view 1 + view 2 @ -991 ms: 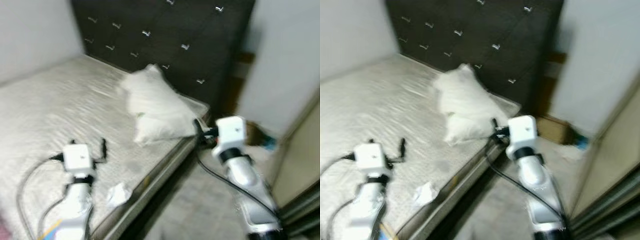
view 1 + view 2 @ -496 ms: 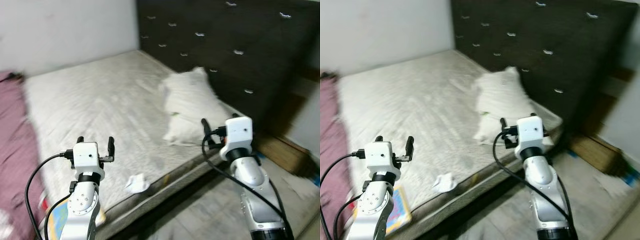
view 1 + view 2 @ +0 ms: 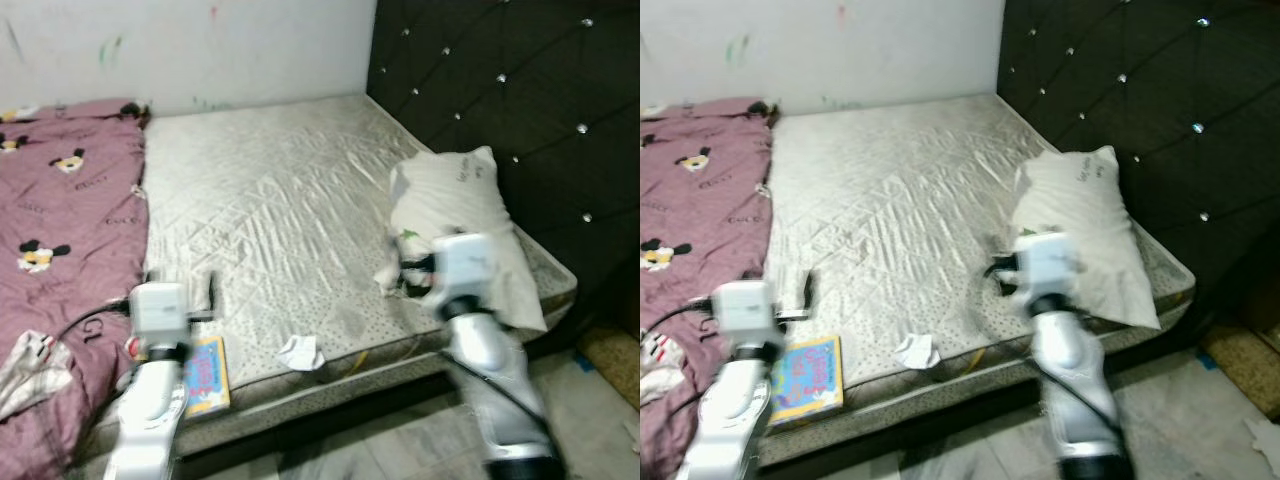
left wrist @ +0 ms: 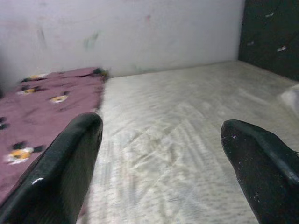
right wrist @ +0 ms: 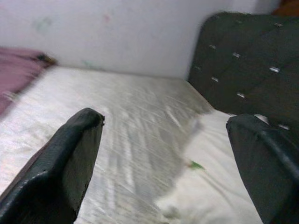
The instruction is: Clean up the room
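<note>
Silver arms raise the left claw point(image 4: 161, 163) and right claw point(image 5: 163, 161), both spread.

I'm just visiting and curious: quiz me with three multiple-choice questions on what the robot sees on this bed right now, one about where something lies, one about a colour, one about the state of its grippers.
1. Where does the crumpled paper lie?
A. On the pillow
B. Near the mattress's front edge
C. On the floor

2. What colour is the blanket with cartoon mice?
A. Blue
B. Green
C. Dusky pink-purple

3. How do the two grippers stand?
A. Both open, holding nothing
B. Both shut on the pillow
C. The left one shut on the book

Answers:
1. B: the paper sits on the mattress close to its front edge, beside the colourful book and apart from the white pillow.
2. C: the blanket covers the robot's left part of the bed.
3. A: the wrist views show the left gripper and the right gripper with fingers spread wide, nothing between them.
</note>
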### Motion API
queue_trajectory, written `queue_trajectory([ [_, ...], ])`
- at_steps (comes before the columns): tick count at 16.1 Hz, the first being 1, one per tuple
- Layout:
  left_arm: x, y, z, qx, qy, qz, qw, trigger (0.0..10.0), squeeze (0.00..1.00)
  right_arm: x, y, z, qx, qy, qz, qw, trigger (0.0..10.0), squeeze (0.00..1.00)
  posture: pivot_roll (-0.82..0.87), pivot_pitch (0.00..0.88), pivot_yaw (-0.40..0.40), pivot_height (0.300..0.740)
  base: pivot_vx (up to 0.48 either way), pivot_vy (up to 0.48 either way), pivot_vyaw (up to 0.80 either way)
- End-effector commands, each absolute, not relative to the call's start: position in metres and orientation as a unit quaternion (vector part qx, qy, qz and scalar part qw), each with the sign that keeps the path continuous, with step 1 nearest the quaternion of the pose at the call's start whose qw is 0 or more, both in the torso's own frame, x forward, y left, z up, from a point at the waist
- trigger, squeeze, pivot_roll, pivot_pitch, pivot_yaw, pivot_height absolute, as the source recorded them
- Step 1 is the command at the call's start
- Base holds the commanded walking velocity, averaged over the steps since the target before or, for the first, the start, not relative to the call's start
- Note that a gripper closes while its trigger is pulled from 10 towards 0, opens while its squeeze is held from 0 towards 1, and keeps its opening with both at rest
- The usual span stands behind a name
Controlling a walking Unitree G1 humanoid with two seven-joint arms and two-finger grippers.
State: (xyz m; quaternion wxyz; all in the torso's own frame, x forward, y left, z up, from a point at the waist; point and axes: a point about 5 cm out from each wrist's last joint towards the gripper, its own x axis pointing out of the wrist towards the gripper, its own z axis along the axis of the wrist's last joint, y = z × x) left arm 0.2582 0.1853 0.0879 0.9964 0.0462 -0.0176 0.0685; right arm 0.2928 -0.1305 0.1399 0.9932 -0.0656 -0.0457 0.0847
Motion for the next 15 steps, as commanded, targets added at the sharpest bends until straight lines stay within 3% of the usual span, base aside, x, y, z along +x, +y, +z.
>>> queue_trajectory([
  [1,0.2596,0.1772,0.0895,0.039,-0.022,0.05,0.998,10.0,0.0,0.2917,-0.1413,0.1374,-0.069,-0.039,0.073,0.994,10.0,0.0,0.01,0.0,-0.023,0.74,0.0,0.0,0.0],
  [9,0.2567,0.174,0.0903,0.035,-0.027,0.022,0.999,10.0,0.0,0.2905,-0.1395,0.1363,-0.064,-0.039,0.077,0.994,10.0,0.0,0.01,0.0,-0.022,0.74,0.0,0.0,0.09],
  [15,0.2564,0.1733,0.0905,0.035,-0.029,0.014,0.999,10.0,0.0,0.2899,-0.1389,0.1357,-0.068,-0.039,0.08,0.994,10.0,0.0,0.01,0.0,-0.021,0.74,0.269,0.0,0.0],
])
